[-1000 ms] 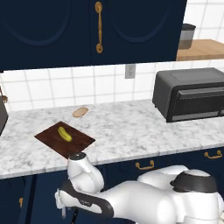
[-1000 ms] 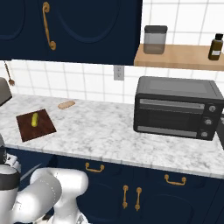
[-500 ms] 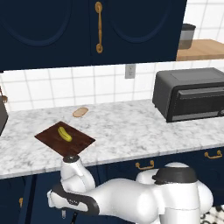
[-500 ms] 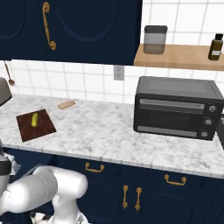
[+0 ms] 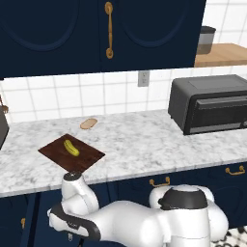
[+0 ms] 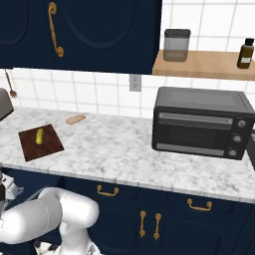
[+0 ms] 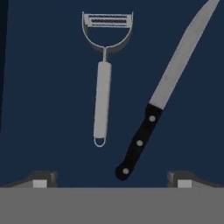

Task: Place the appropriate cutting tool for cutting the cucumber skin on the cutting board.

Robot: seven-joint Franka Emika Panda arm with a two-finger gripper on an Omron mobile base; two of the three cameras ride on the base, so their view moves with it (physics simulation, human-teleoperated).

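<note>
The grey metal peeler [image 7: 103, 100] lies on a dark blue surface, forked head away from me, handle end toward my fingers. Right of it lies the black-handled knife [image 7: 162, 96], slanted, its handle nearest me. My gripper [image 7: 111, 181] hovers over them, open, with its fingertips [image 7: 41, 179] wide apart and nothing between them. Up on the counter, the yellow-green cucumber [image 5: 71, 147] [image 6: 39, 136] rests on the dark reddish-brown cutting board [image 5: 87, 157] [image 6: 44, 149]. My arm bends down below the counter's front edge, in front of the board.
A black toaster oven [image 5: 212, 103] [image 6: 201, 122] stands at the counter's right. A tan bread slice [image 5: 88, 123] [image 6: 75, 119] lies behind the board. A wooden shelf holds a jar [image 6: 177, 45] and a bottle [image 6: 245, 52]. Blue cabinets hang overhead.
My arm has swung lower and further left in front of the counter. The cucumber, board and other counter items have not moved.
</note>
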